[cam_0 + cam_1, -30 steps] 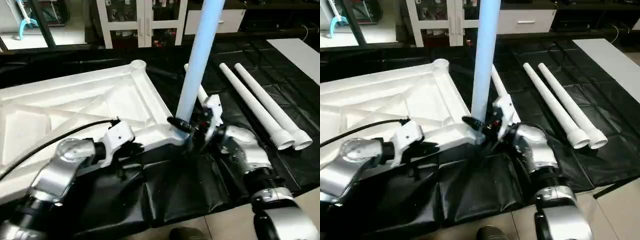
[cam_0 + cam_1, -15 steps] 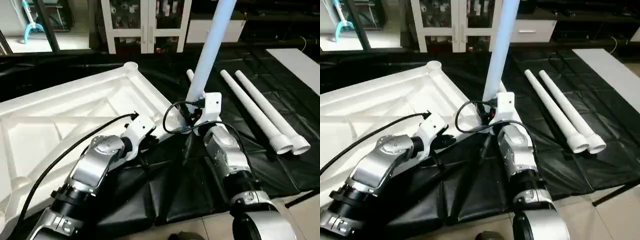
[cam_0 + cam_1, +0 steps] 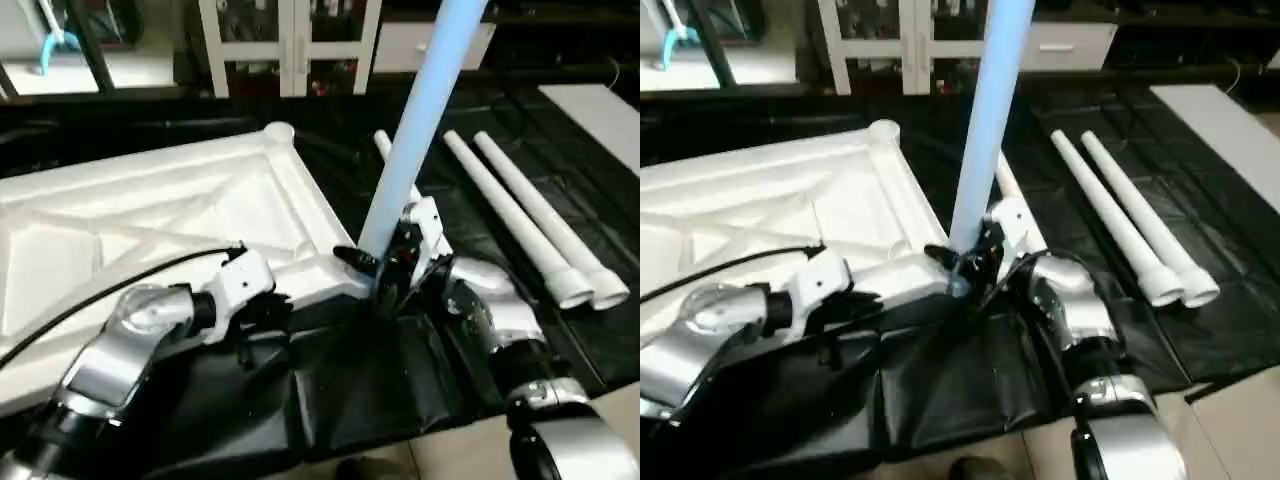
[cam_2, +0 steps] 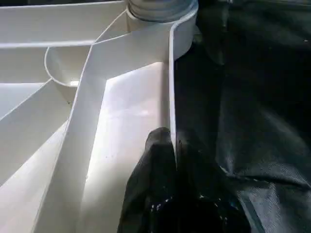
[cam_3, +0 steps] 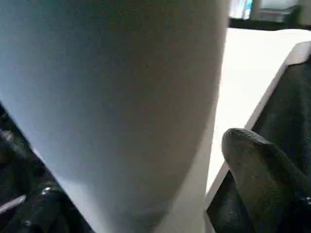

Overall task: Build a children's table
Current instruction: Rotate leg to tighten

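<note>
The children's table top (image 3: 150, 210) lies upside down on the black sheet, ribs facing up. One white leg (image 3: 415, 130) stands upright in its near right corner socket (image 4: 158, 7). My right gripper (image 3: 375, 270) is open around the foot of that leg; one finger (image 5: 252, 170) stands a small gap off the tube (image 5: 121, 97). My left gripper (image 4: 172, 145) is shut on the top's near rim (image 4: 171, 87), a short way left of that socket. Two more legs (image 3: 530, 215) lie side by side on the right, and a third (image 3: 385, 147) lies behind the upright one.
The black sheet (image 3: 360, 380) is wrinkled near the front edge, where the floor begins. A white glass-door cabinet (image 3: 290, 40) stands at the back. A white board (image 3: 600, 105) lies at the far right. A black cable (image 3: 100, 290) runs along my left forearm.
The head camera has shifted. My right gripper's fingers have spread away from the upright leg. The leg stays standing in the socket, and the left gripper keeps its hold on the rim.
</note>
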{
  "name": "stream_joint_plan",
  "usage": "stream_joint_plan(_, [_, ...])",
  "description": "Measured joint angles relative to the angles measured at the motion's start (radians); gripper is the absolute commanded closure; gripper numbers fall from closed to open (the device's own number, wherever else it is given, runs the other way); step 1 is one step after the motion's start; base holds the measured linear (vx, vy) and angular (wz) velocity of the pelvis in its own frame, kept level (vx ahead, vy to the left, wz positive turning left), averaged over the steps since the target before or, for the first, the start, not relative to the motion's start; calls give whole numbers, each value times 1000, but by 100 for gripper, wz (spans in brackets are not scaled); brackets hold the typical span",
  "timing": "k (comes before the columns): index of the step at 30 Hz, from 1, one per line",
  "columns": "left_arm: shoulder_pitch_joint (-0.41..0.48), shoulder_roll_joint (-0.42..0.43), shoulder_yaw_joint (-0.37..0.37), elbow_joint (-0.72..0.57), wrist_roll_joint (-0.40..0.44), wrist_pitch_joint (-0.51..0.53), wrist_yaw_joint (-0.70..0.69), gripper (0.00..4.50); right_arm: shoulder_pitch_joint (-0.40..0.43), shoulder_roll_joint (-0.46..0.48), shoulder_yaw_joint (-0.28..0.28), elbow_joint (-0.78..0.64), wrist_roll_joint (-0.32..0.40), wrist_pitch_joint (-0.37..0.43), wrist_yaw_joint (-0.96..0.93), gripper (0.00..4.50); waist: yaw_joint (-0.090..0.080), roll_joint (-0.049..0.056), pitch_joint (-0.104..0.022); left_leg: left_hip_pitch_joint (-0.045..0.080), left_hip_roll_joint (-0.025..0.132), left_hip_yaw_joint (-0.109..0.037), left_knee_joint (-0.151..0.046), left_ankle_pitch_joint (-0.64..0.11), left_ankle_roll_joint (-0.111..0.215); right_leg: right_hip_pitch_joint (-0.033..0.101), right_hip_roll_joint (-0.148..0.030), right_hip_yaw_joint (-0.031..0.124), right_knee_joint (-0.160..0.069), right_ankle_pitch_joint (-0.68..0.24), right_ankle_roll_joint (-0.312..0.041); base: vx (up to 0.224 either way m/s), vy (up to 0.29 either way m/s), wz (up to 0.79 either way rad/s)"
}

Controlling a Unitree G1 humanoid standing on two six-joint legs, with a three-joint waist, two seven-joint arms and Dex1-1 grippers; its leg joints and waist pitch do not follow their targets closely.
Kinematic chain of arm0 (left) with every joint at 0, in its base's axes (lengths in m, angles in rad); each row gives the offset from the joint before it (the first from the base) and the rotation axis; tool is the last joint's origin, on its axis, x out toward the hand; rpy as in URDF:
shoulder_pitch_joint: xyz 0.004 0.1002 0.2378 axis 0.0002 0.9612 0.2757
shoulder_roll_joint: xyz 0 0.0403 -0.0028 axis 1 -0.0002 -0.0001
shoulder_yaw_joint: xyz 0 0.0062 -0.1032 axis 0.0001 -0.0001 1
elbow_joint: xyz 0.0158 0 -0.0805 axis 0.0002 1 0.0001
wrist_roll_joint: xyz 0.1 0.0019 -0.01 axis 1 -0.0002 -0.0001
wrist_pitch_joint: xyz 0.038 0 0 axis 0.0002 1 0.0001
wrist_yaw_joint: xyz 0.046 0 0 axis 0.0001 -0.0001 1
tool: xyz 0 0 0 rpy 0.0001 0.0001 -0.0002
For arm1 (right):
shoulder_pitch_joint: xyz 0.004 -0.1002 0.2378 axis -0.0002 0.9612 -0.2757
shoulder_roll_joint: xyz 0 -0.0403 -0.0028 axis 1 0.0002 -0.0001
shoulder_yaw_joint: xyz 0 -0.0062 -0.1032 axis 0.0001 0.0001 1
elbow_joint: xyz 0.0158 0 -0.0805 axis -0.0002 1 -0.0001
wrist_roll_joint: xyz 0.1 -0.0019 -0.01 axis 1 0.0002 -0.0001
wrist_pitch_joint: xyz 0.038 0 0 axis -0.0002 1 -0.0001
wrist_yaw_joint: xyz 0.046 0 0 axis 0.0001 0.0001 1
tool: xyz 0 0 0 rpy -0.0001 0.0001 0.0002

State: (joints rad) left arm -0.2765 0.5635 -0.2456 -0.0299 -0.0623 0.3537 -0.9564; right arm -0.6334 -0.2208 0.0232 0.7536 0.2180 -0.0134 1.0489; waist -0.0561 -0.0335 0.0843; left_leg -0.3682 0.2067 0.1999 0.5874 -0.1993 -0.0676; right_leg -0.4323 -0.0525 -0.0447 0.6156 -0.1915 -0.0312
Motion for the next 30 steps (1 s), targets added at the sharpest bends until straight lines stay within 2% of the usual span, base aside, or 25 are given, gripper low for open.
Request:
stream_joint_plan(4, [-8,2,0,12,-2,-13,0,450,-4,-4,-1,11,14,2,25,80,9,1,1,1,1,0,0,0,0,-2,1,0,4,0,-1,0,0,0])
stream_joint_plan(11, [-12,5,1,19,-2,-14,1,450,-1,4,-14,12,34,3,47,150,8,4,3,1,1,0,4,0,0,-2,1,1,9,-1,-1,0,0,0])
stream_joint_plan(14, [-23,4,0,36,-2,-17,2,450,7,22,-14,12,35,-18,15,163,6,4,3,2,1,0,5,1,-1,-2,1,2,11,-1,-1,0,0,0])
stream_joint_plan(15, [-30,4,-1,44,-2,-16,5,450,10,30,-15,9,34,-23,-15,188,4,4,3,2,1,0,6,1,-1,-2,1,2,12,-1,-1,0,0,0])
stream_joint_plan(19, [-41,-13,-3,55,6,-4,32,450,21,59,-20,-5,22,-28,-108,204,2,4,3,3,1,0,6,1,-4,-2,2,3,14,-1,-2,0,0,0])
stream_joint_plan(21, [-45,-28,-6,56,19,9,51,450,34,87,-34,-15,14,-41,-180,234,2,4,3,4,1,0,6,0,-7,-1,2,3,14,0,-2,0,0,0])
stream_joint_plan(25, [-66,-68,-13,76,38,37,89,450,40,126,-42,-23,-17,-51,-325,241,2,4,3,6,1,0,8,-1,-9,1,2,4,15,1,-3,0,0,0])
stream_joint_plan(30, [-130,-181,-44,137,80,105,195,450,32,220,-80,-5,-58,-53,-651,245,6,2,2,21,1,-1,8,-1,-10,16,1,4,14,-2,1,0,0,0])
